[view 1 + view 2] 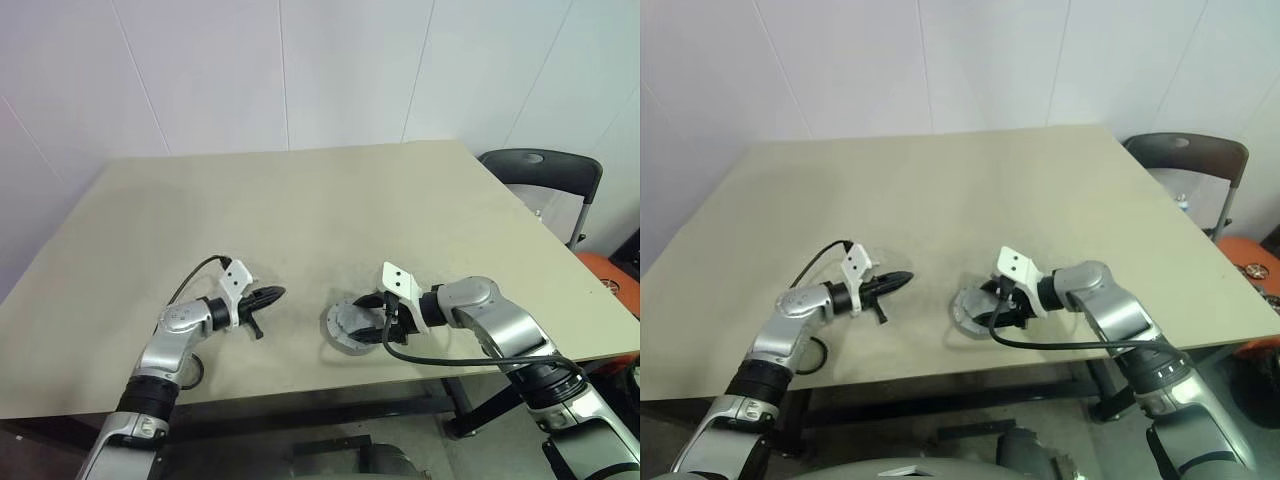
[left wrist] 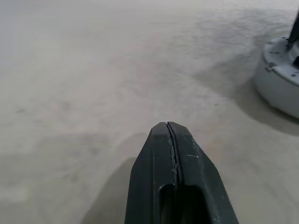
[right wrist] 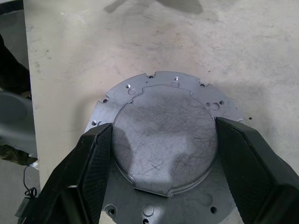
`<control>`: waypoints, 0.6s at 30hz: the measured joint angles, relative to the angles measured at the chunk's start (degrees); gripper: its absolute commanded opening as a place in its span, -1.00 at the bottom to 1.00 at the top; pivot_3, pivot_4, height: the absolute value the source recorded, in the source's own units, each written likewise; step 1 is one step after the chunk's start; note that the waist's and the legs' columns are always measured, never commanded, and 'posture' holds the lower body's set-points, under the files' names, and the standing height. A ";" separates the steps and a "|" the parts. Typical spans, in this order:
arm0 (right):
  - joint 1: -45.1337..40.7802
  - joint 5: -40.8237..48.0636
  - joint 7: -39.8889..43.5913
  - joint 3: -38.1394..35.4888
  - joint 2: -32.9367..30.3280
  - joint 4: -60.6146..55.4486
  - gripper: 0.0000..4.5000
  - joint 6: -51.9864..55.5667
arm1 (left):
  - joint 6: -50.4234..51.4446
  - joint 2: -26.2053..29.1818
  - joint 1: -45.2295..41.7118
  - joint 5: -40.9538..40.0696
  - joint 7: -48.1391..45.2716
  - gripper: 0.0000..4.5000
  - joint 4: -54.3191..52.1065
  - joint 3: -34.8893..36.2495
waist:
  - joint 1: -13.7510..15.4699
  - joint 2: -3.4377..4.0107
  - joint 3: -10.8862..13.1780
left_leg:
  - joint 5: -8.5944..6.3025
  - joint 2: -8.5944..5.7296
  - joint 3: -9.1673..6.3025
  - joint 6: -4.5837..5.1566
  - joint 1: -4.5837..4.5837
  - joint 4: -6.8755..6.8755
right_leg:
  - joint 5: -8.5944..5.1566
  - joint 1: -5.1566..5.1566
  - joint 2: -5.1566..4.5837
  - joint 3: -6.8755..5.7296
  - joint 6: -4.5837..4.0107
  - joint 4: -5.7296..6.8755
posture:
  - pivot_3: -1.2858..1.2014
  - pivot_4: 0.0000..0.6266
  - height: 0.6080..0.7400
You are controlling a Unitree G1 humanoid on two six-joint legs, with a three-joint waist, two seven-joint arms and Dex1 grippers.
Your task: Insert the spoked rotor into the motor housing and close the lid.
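Observation:
A flat grey round lid (image 3: 163,135) with a raised centre and a notched, drilled flange (image 3: 177,81) lies on the motor housing on the table near the front edge (image 1: 348,325). My right gripper (image 3: 163,126) reaches in from the right and straddles the raised centre, with one black finger (image 3: 88,158) against each side, shut on it. My left gripper (image 1: 275,294) hovers low over bare table to the left of the lid, shut and empty, with its tip (image 2: 169,128) pointing toward the motor housing's thick pale side (image 2: 280,79). The spoked rotor is hidden.
The beige table (image 1: 300,200) stretches far behind both grippers. A dark chair (image 1: 545,175) stands off its right far corner, with an orange object (image 1: 610,275) beside it. A black cable loop (image 1: 190,372) lies at the front edge by my left arm.

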 measured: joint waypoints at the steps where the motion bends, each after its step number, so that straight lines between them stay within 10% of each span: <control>1: 0.08 0.00 0.00 0.00 0.00 0.00 0.35 -0.10 | 0.03 -0.30 -0.16 0.00 -0.08 -1.00 0.01 -0.49 | 0.00 -0.01 0.00 | 0.00 0.00 0.00 0.00 0.00 0.00 | 0.00 0.00 0.00 0.00 0.00 0.00 | 0.03 -1.00 1.00; 18: -0.31 -0.03 -0.25 0.16 -0.04 0.38 0.35 -0.67 | 2.74 -7.32 -10.47 -0.39 -11.37 -1.00 4.32 -7.46 | -0.05 0.01 -0.02 | -0.03 0.00 -0.02 0.05 0.07 0.01 | -0.03 0.11 0.00 -0.01 0.04 -0.02 | 0.03 -1.00 1.00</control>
